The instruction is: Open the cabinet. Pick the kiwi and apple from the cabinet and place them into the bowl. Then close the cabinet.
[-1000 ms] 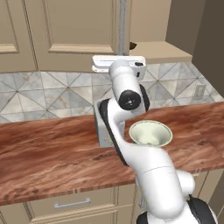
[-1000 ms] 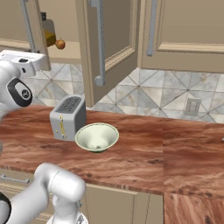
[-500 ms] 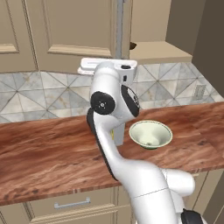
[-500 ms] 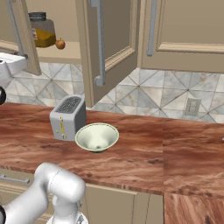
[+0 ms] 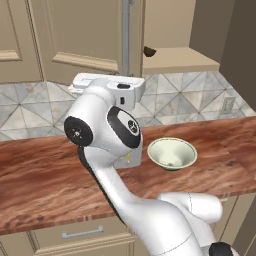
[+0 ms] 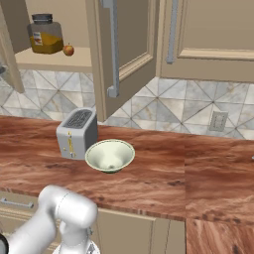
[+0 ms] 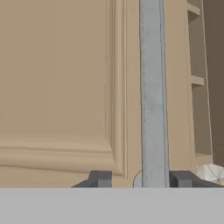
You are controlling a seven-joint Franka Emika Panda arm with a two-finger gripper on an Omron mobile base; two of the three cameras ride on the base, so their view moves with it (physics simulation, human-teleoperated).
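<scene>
Swinging wide, the cabinet door is pulled open with the gripper around its handle, so the apple can be reached on the shelf.

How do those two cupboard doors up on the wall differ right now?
The left door is swung out toward the room, showing the shelf with a jar and the apple; the right door sits flat and shut. The left door's handle juts forward with its door; the right door's handle stays by the frame. Both are tan raised-panel doors with vertical silver bars.
</scene>
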